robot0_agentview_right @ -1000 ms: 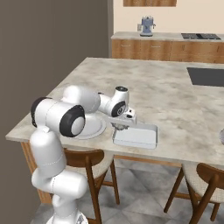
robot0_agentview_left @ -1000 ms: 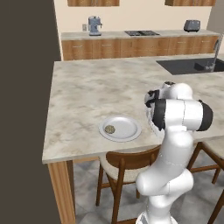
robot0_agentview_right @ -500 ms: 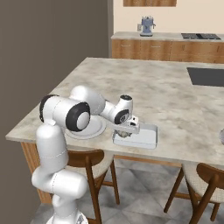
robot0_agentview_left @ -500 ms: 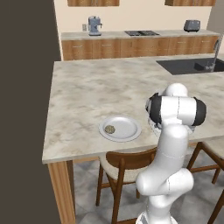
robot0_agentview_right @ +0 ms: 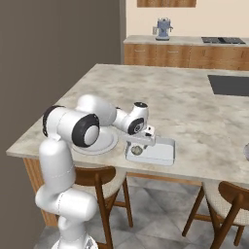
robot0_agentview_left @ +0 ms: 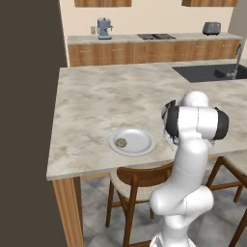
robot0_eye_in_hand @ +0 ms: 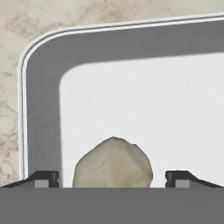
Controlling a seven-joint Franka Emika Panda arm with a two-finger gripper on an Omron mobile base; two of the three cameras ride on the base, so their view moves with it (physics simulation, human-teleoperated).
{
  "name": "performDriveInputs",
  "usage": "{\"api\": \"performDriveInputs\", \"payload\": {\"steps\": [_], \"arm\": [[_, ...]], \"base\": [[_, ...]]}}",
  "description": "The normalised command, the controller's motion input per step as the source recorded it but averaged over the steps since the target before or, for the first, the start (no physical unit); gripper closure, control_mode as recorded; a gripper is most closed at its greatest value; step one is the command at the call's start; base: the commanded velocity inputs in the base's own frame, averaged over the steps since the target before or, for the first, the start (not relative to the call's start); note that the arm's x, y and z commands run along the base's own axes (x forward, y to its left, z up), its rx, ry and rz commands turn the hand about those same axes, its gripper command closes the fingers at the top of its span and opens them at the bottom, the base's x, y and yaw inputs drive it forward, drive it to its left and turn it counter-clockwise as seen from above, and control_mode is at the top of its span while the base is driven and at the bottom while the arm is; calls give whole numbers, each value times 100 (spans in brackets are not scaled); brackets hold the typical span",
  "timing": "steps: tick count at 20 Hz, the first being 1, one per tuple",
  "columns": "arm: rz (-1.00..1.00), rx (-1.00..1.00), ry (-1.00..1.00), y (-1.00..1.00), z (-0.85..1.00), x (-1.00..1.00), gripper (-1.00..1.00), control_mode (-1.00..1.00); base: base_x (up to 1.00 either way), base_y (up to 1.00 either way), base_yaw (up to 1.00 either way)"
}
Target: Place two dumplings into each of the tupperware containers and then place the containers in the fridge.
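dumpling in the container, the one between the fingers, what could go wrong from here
1. The dumpling sits between the open gripper fingertips with gaps either side; a sideways or tilted retreat could clip it and roll it.
2. The container lies near the counter's front edge, so a nudge from the hand might push it toward the drop.
3. One dumpling remains on the plate; it looks small, so a grasp may miss.

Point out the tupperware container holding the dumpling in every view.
Left base view: hidden behind the arm, right of the plate.
Right base view: the tupperware container sits lower centre, under the gripper.
Hand view: its rounded rim curves through the upper left, with the dumpling inside.
Shared landmark: the marble counter.
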Motion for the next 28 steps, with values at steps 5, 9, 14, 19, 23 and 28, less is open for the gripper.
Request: {"api": "performDriveInputs", "payload": {"steps": [5,9,14,19,23,28], "arm": [[6,0,2,75,48,-14,-100,-100],[13,-6,9,100,34,-11,-100,-100],[21,-8,19,100,8,3,-100,-100],[26,-1,24,100,4,12,-100,-100],[20,0,6,98,-6,26,-100,-100],[17,11,3,63,-15,59,-100,-100]], "base": [[0,0,0],[0,0,0],[0,0,0],[0,0,0],[0,0,0],[0,0,0]]}}
